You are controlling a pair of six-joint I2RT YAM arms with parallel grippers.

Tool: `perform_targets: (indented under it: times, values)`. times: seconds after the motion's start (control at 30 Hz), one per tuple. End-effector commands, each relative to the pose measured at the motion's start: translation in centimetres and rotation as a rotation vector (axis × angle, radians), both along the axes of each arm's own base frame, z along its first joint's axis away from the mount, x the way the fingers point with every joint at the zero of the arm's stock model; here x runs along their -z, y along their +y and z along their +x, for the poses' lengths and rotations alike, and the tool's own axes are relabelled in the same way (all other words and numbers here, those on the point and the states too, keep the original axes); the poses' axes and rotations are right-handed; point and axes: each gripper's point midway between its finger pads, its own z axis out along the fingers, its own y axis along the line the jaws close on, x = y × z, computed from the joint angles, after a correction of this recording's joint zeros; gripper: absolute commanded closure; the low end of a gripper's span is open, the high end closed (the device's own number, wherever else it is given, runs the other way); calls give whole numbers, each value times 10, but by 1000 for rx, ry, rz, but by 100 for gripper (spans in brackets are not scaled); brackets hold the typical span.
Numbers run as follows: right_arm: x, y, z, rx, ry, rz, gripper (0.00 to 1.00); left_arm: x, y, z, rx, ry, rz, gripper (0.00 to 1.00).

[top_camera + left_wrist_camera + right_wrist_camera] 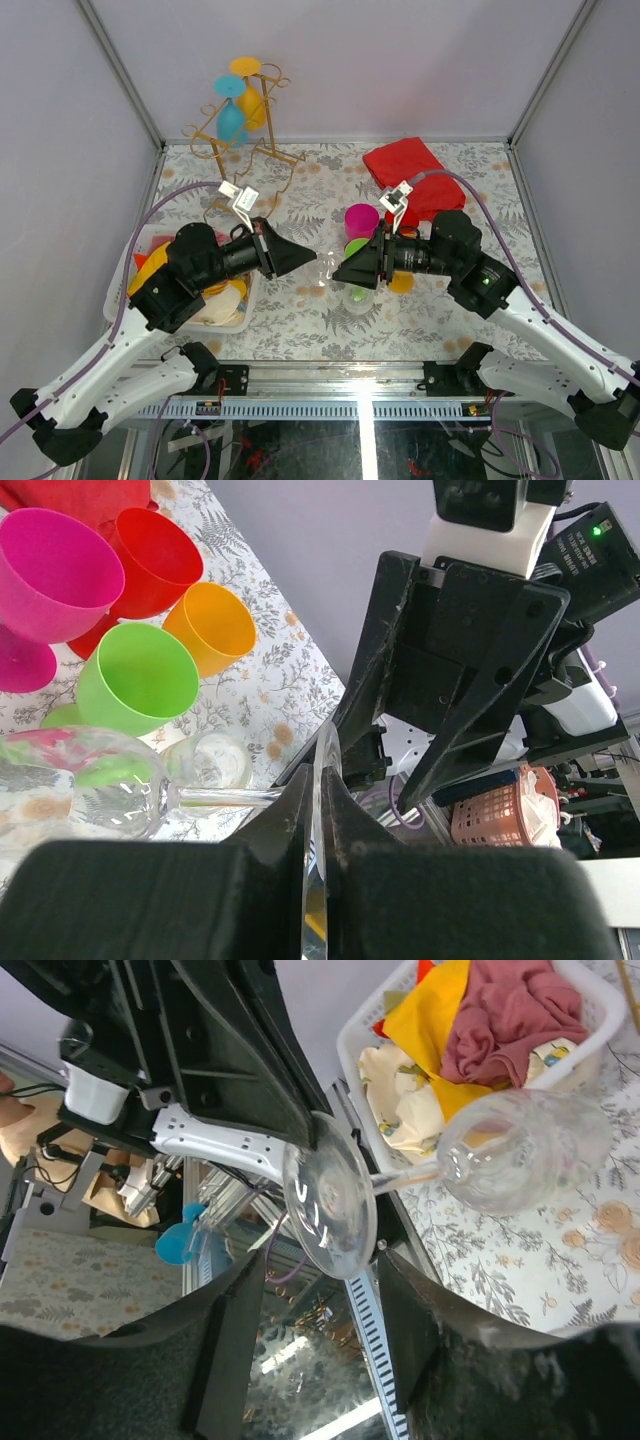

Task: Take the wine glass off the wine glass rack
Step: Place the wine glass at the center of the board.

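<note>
Left claw is clamped on the foot of the clear wine glass, which hangs upside down between both arms, well apart from the rack at the back. Right claw gapes, facing the foot.

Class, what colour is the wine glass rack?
The thin metal wire rack is gold; top external view.

1. Wine glass: clear, colourless.
2. Wine glass rack: gold wire, with a blue glass and a yellow glass.
3. Magenta cup, red cup, orange cup, green cup.
4. Bench: pale, grey leaf-and-flower print.
5. Folded cloth: red.
6. Basket: white, holding a yellow cloth and a maroon cloth.
</note>
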Motion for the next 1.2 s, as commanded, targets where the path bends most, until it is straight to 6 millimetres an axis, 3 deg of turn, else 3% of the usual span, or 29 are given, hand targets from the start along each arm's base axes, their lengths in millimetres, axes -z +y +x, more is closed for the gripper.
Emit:
perform_targets:
  times: [0.0, 0.2, 0.4, 0.43, 0.53, 0.63, 0.8, 1.17]
  values:
    - [-26, 9, -4, -57, -33, 106, 46, -24, 0, 0, -16, -88, -102, 100]
    - [-26, 18, 1, -77, -15, 110, 63, -25, 4, -8, -8, -108, -160, 100]
    - [-30, 23, 1, -102, -17, 134, 98, -19, 9, -9, -25, -110, -161, 100]
    - [-31, 23, 2, -96, -23, 137, 100, -18, 11, -10, -32, -109, -161, 95]
    - [-35, 24, 5, -90, -61, 141, 100, -14, 17, -14, -41, -113, -165, 71]
    - [-36, 25, 11, -78, -103, 129, 100, -4, 17, -19, -22, -100, -153, 66]
    - [-38, 28, 16, -66, -129, 119, 100, 17, 12, -20, 6, -36, -110, 65]
    - [-44, 25, 18, -49, -173, 128, 100, 25, 7, -20, 22, -6, -102, 70]
